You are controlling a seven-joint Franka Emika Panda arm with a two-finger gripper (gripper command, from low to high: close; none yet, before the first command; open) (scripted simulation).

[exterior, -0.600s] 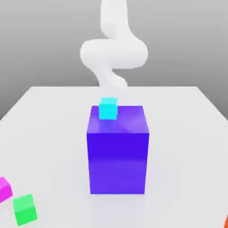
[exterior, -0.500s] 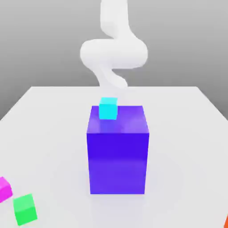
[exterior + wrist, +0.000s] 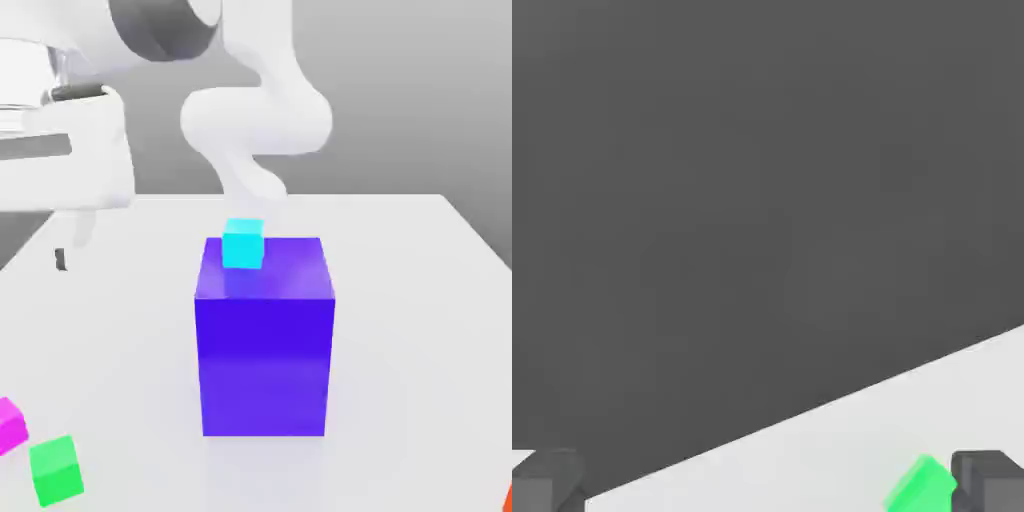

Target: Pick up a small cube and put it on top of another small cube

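Observation:
The small magenta-pink cube (image 3: 8,424) lies on the white table (image 3: 420,300) at the exterior view's far left edge, partly cut off. A small green cube (image 3: 55,470) sits just beside it, nearer the front. High above the table, on the exterior view's left, my gripper (image 3: 70,250) hangs well above both cubes. In the hand view my gripper (image 3: 767,488) is open, its dark fingertips (image 3: 990,482) standing wide apart with nothing held. The green cube (image 3: 922,487) shows on the table close to one fingertip.
A big blue-violet block (image 3: 263,335) stands mid-table with a small cyan cube (image 3: 243,243) on its top, near the back edge. An orange object (image 3: 508,498) peeks in at the front corner on the exterior view's right. The white arm (image 3: 255,120) rises behind the block.
The hand has swung into the exterior view at the upper left, where before only the arm behind the block showed. No cube has moved.

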